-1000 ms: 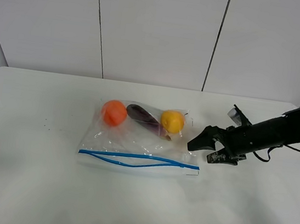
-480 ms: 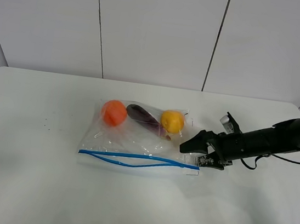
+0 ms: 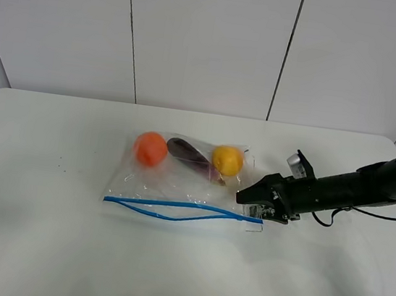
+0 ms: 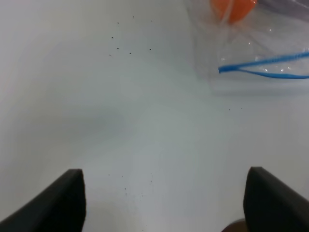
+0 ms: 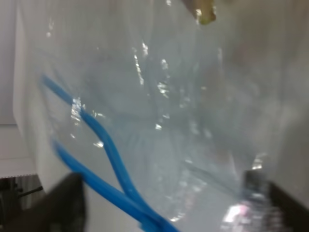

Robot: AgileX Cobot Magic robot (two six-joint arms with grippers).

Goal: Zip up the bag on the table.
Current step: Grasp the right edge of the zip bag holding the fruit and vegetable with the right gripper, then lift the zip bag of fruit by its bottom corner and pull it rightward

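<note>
— While straddling the corner of the bag (image 3: 178,185) with the right gripper (image 3: 255,205) spread wide, clamping nothing, risks what?

— Pinching loose film beside the blue zipper strip (image 3: 168,210) rather than both tracks; gapes along the bag's middle. Then drags the whole bag across the table (image 3: 39,244) instead of sealing.

— Nothing anchoring the bag's other corner?

— Not with the left gripper (image 4: 165,183) parked well off that corner, likewise spread and empty. Could bunch the plastic, too.
</note>
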